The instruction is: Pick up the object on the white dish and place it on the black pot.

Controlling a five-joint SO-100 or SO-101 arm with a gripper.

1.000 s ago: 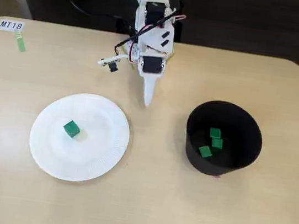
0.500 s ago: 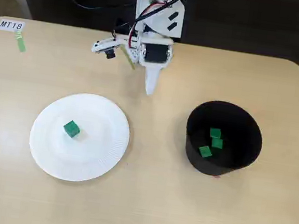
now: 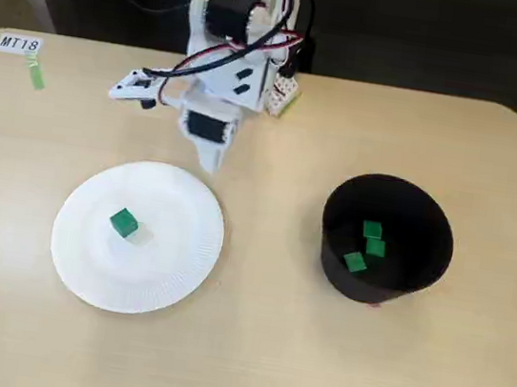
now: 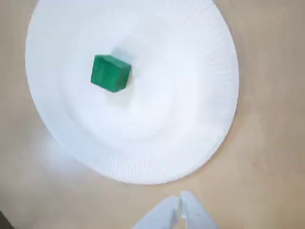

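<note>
A small green cube (image 3: 123, 223) lies near the middle of the white paper plate (image 3: 171, 268) at the left of the table in the fixed view. In the wrist view the cube (image 4: 110, 73) sits on the plate (image 4: 190, 124) above and left of my gripper (image 4: 180, 206). My gripper (image 3: 209, 159) hangs just behind the plate's far rim, its white fingers closed together and empty. The black pot (image 3: 422, 265) stands at the right and holds three green cubes (image 3: 368, 245).
The arm's base (image 3: 240, 18) stands at the table's back edge with red and black cables. A white label reading MT18 (image 3: 18, 43) and a green strip (image 3: 36, 76) lie at the back left. The table's right edge runs well to the right of the pot.
</note>
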